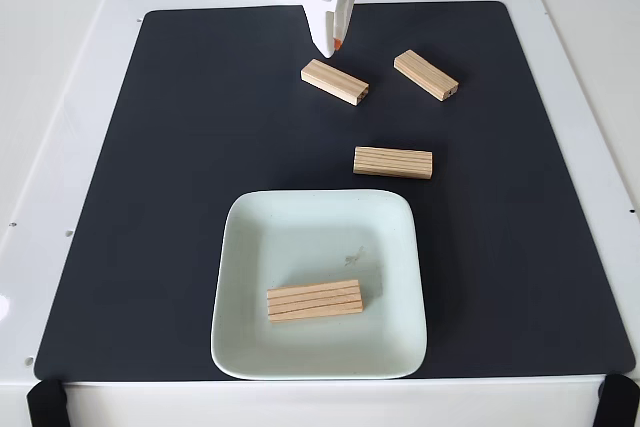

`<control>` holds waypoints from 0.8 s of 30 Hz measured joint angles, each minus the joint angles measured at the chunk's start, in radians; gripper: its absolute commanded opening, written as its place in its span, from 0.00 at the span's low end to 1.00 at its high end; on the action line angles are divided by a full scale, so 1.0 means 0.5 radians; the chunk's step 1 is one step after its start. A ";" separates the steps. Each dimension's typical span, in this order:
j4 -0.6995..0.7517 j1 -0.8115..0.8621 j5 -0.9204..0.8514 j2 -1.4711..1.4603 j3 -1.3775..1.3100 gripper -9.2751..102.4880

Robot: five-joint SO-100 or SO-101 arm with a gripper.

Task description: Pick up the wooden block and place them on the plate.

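1. Fixed view, looking down on a white desk (60, 97) covered by a dark mat (180, 197) that leaves bare white margins at the sides.
2. The white gripper (329, 47) hangs at the far edge of the desk, near the middle, its tip pointing down over the mat. Whether its fingers are apart or together cannot be told from this angle; nothing is seen held in it.
3. The plate (250, 347) sits on the mat at the near edge, about mid-width, with a small brownish speck (354, 256) near its centre.
4. One block (314, 301) lies flat inside the plate, in its near half, grooved face up, its long side roughly parallel to the near edge.
5. A second block (393, 162) lies on the mat just beyond the plate's far right corner, apart from the rim.
6. A third block (335, 82) lies slanted on the mat close beneath the gripper tip, not touching it.
7. A fourth block (426, 75) lies slanted to the right of the third, apart from it, toward the far right corner of the mat.
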 measured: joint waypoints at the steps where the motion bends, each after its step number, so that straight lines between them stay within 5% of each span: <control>1: 0.000 0.000 0.000 0.000 0.018 0.34; 24: -0.043 0.015 0.000 -0.206 0.077 0.35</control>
